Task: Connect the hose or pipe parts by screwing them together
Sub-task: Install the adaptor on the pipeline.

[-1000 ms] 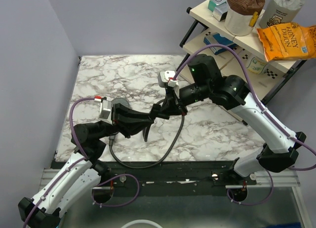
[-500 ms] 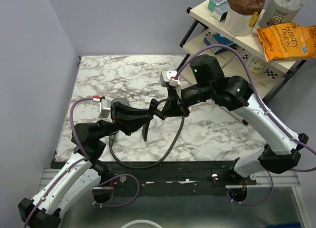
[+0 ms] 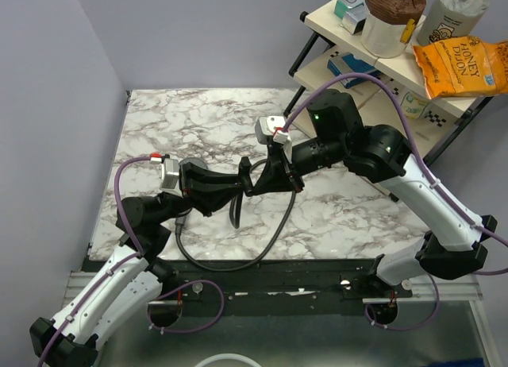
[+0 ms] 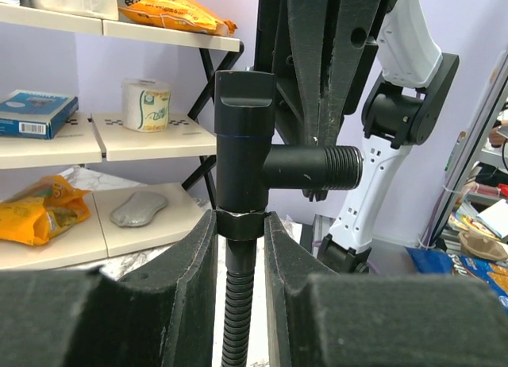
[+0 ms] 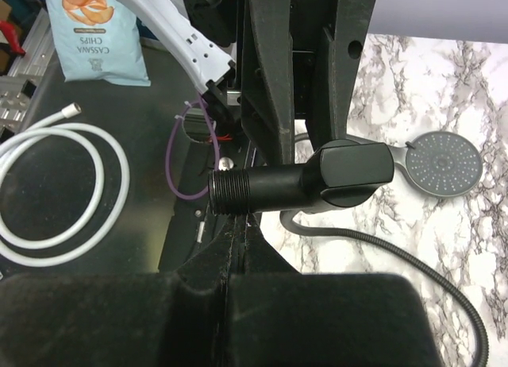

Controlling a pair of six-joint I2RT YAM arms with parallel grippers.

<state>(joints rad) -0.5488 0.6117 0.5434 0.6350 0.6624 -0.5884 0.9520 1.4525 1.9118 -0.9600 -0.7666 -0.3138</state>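
In the left wrist view my left gripper [image 4: 240, 224] is shut on the end nut of the black ribbed hose [image 4: 236, 303]. A black T-shaped fitting [image 4: 246, 144] stands upright on that nut, its threaded side outlet pointing right. My right gripper [image 5: 246, 224] is shut with nothing between its fingers, and its tips sit right under the fitting's [image 5: 317, 180] threaded outlet; whether they touch it I cannot tell. The grey shower head [image 5: 448, 162] lies face up on the marble table. In the top view the two grippers meet at mid-table [image 3: 246, 180], and the hose [image 3: 238, 264] loops toward the near edge.
A white hose [image 5: 63, 192] lies coiled on the dark floor below the table's near edge, beside a chips bag [image 5: 95, 33]. A shelf rack [image 3: 381, 57] with packets and tubs stands at the table's far right. Purple cables [image 3: 119, 200] arc off both arms.
My right gripper has risen slightly. The left gripper has turned a little with the hose end still in it.
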